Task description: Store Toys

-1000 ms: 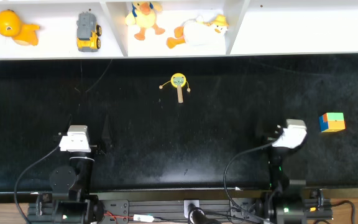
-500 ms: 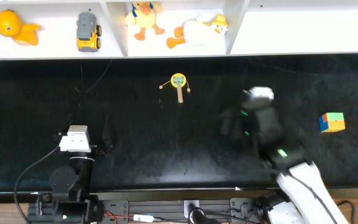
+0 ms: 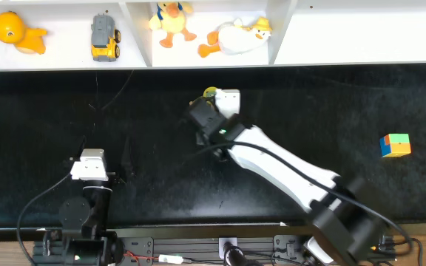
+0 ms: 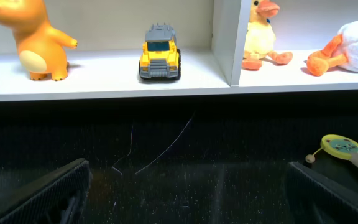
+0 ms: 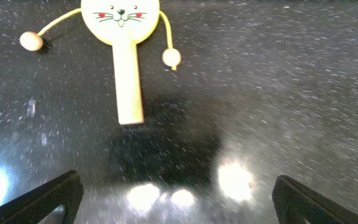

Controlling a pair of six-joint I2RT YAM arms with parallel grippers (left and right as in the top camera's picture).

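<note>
A small rattle drum point(image 5: 120, 14) with a cat face, a wooden handle and two beads on strings lies flat on the black mat. My right gripper point(image 5: 178, 205) hangs open above the mat just short of the handle's end, its fingers point(image 5: 45, 199) spread wide. In the top view the right gripper point(image 3: 202, 117) covers most of the drum point(image 3: 210, 92). A multicoloured cube point(image 3: 395, 145) sits at the mat's right. My left gripper point(image 3: 103, 150) rests open near the front left, with nothing in it, facing the shelf; the drum point(image 4: 344, 147) lies far off to its side.
A white shelf point(image 3: 213, 59) runs along the back. Its compartments hold an orange figure point(image 3: 17, 31), a yellow truck point(image 3: 105, 37), a yellow duck plush point(image 3: 171, 21) and a white duck plush point(image 3: 235, 37). The right compartment point(image 3: 361, 29) holds nothing.
The right arm swung from its spot at the front right up and leftwards across the mat, ending over the rattle drum. The left arm stayed put.
</note>
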